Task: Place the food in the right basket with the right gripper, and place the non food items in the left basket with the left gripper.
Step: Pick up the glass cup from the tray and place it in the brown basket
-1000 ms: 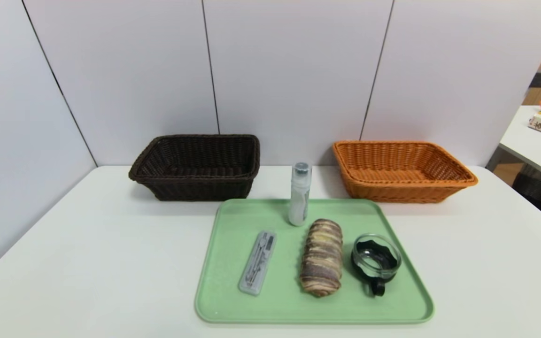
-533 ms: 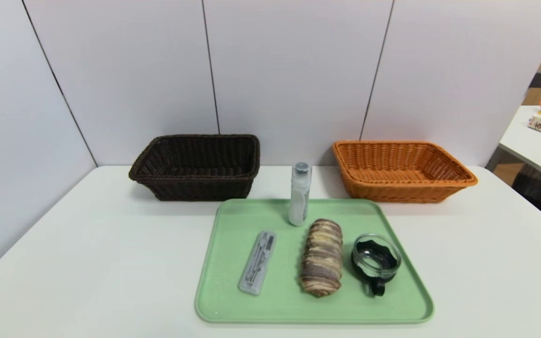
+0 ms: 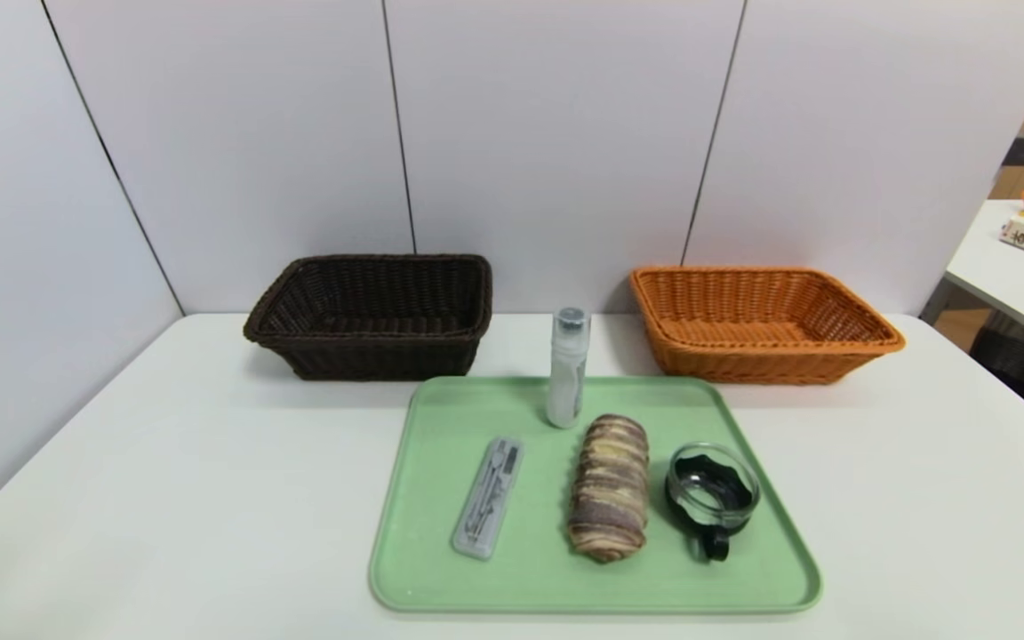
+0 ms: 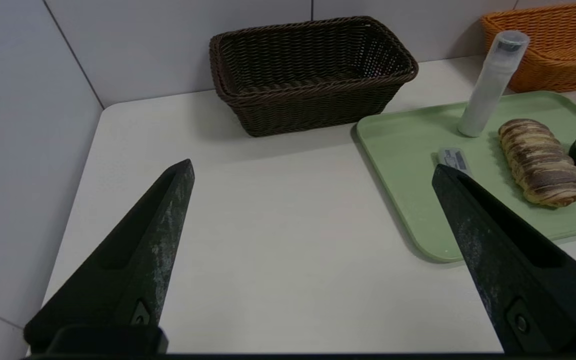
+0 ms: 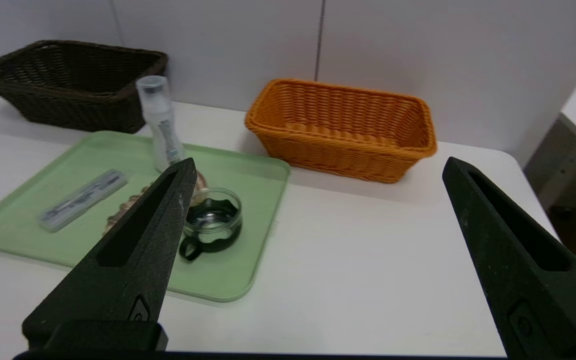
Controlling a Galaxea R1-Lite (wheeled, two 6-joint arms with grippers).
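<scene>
The striped pastry (image 3: 610, 488) lay lengthwise near the middle of the green tray (image 3: 596, 597), between the slim clear case (image 3: 488, 498) and the glass cup (image 3: 712, 489). Above the tabletop's near left part we had the left gripper (image 4: 313, 169), its fingers spread wide and holding nothing; the right gripper (image 5: 320, 162) hung above the near right part, its fingers likewise parted and bare.

For the first pickup, we judged it best to send the right fingers down astride the pastry's narrow width, closing softly so its layers would not crush, and keeping the finger on the cup's side out of the cup. The left arm did better to take the flat case across its short width, low against the tray, and the upright bottle (image 3: 567, 369) squarely, lest it topple.

The dark basket (image 3: 379, 357) stood towards the tabletop's far left corner, the orange basket (image 3: 761, 364) towards the far right corner; both were empty. The tray carried all four items.
</scene>
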